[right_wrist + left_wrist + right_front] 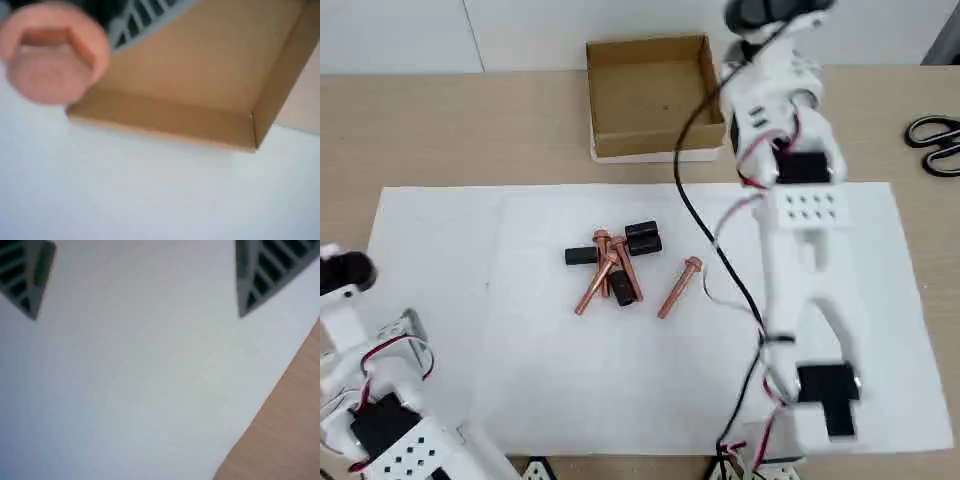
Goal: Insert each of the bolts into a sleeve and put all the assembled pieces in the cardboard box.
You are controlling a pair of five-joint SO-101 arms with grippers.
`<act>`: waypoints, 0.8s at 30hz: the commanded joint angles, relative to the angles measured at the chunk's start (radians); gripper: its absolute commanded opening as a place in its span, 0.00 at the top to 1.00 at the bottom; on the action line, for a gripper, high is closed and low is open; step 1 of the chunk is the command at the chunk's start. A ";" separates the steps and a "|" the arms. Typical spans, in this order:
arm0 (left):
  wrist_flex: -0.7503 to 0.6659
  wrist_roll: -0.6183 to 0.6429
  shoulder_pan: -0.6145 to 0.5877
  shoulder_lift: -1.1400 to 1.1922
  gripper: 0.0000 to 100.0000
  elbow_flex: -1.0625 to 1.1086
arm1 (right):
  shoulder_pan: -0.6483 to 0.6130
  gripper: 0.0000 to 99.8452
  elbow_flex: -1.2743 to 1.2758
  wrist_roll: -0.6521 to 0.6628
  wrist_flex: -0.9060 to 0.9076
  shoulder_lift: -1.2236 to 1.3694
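Observation:
Several copper bolts [608, 270] lie crossed among four black sleeves [642, 238] at the middle of the white paper, and one more bolt [680, 287] lies apart to their right. The cardboard box [645, 48] stands at the far edge. My right gripper [735, 75] hangs by the box's right wall, shut on a bolt. That bolt's hexagonal head [50, 55] shows large beside a ribbed finger [145, 17], in front of the box's corner [250, 130]. My left gripper [145, 285] is open just above bare paper at the near left, with nothing between its fingertips [30, 275].
The white paper [520, 380] covers most of the wooden table. Scissors [935, 140] lie at the far right edge. A black cable [720, 260] runs along the right arm across the paper. Bare paper lies between the bolt pile and the left arm.

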 commanded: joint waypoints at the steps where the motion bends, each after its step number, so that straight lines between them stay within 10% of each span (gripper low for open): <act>1: 0.048 -0.006 -0.061 -0.008 0.76 -0.061 | -0.050 1.00 -0.255 -0.006 -0.094 0.229; 24: 0.161 -0.083 -0.078 -0.008 0.76 -0.128 | -0.147 0.99 -0.898 -0.005 -0.251 1.050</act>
